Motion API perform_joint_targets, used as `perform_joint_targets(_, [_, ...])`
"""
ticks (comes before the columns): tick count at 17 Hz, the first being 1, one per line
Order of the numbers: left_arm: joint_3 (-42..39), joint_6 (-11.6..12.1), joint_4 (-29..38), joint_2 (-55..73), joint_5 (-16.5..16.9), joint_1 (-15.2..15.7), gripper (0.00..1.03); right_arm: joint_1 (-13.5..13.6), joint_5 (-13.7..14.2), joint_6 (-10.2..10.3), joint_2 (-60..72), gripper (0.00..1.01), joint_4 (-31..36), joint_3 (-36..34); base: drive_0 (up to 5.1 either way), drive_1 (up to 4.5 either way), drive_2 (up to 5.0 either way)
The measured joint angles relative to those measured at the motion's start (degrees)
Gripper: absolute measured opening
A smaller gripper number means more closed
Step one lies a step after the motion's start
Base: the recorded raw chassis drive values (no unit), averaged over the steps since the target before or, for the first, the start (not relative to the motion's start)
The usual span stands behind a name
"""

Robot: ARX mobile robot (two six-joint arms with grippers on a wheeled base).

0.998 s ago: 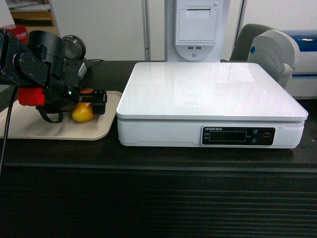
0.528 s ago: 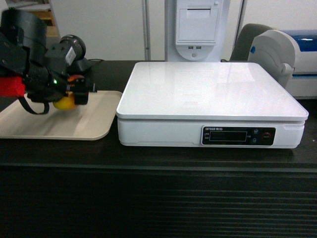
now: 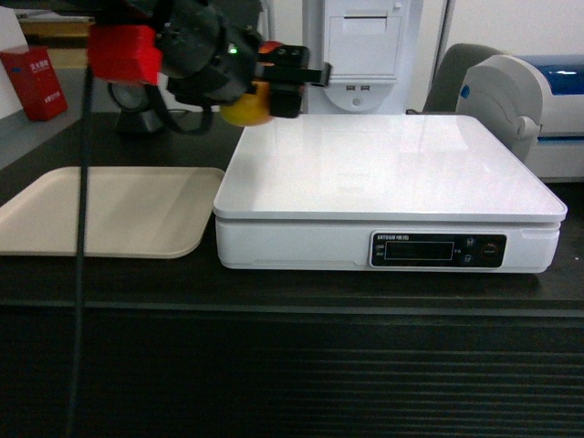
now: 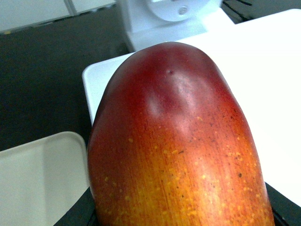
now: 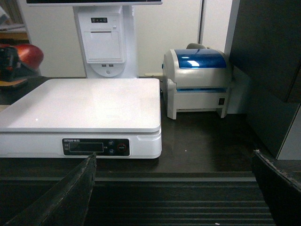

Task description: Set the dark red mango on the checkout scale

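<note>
The checkout (image 3: 292, 365), a long dark counter with a ribbed front, carried everything else, and the white scale (image 3: 388, 173) sat squarely on it with its display facing the robot, its glossy platform bare and ready to take a load. Left of the scale, just beside it, lay the beige tray (image 3: 100, 214), with nothing on it. Above the scale's back-left corner hung the left gripper (image 3: 274, 87), its jaws closed on the dark red mango (image 3: 245, 108), which was held clear of the platform; the carry height looked chosen to clear the scale's raised edge. The left wrist view showed the mango's red top filling the frame, with that white corner beneath it. The right gripper (image 5: 174, 188) waited low before the counter, its two dark fingers set wide apart with nothing between them, out of the way.
</note>
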Motion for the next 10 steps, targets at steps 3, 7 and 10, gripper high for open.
perform_joint_targets(3, [6.6,-1.7,-2.3,4.2,-1.9,-6.5,0.59,0.0,0.0,0.0,0.0,0.98,0.0,0.0,0.0,0.00,0.0])
perform_joint_targets(7, [15.1,-3.9,-6.4,11.7,-2.7,-11.1,0.59,0.0,0.0,0.0,0.0,0.98,0.0,0.0,0.0,0.00,0.0])
perform_joint_targets(10, [22.0,-6.0,-10.0,17.6,-4.3,-11.4,0.59,0.0,0.0,0.0,0.0,0.98,0.0,0.0,0.0,0.00,0.0])
